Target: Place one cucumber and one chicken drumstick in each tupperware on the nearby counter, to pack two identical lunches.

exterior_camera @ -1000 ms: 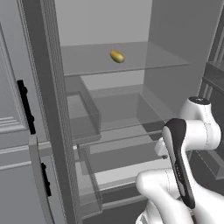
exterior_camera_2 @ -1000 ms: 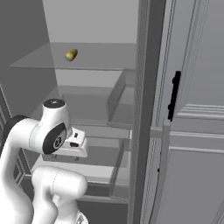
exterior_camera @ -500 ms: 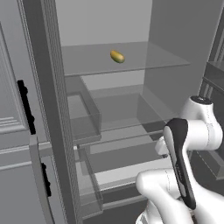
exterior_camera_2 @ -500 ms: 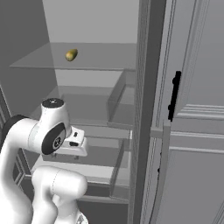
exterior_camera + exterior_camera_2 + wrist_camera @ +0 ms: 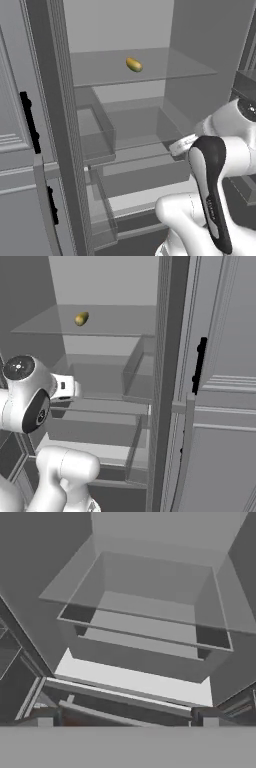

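Chicken drumstick is the thing to fetch, but where it lies I cannot tell. The one food I can make out is a small yellow-brown oblong item (image 5: 133, 64) on the upper glass shelf (image 5: 195, 70) of the open fridge (image 5: 200, 30). It is well above the pincer and deeper in. Its color looks rather yellow and its shape rather even, and whether it is the drumstick I cannot tell.

The pincer (image 5: 127, 719) has its two tips wide apart and holds nothing. Straight ahead of it, and a little lower, is a clear drawer (image 5: 150, 627). Through the walls I see no food inside. Just below this drawer, closer to the pincer, is a white ledge (image 5: 130, 682).

My judgement on handling: a drumstick should be light and rather firm, not fragile, but the glossy skin may be slippery. The tapered form can slide out of the jaws toward the thin bone end. I would close across the plump part, near its widest place, with the jaws across the long axis. The thin end gives little surface and lets the piece swing. The present wide opening should be enough for this.
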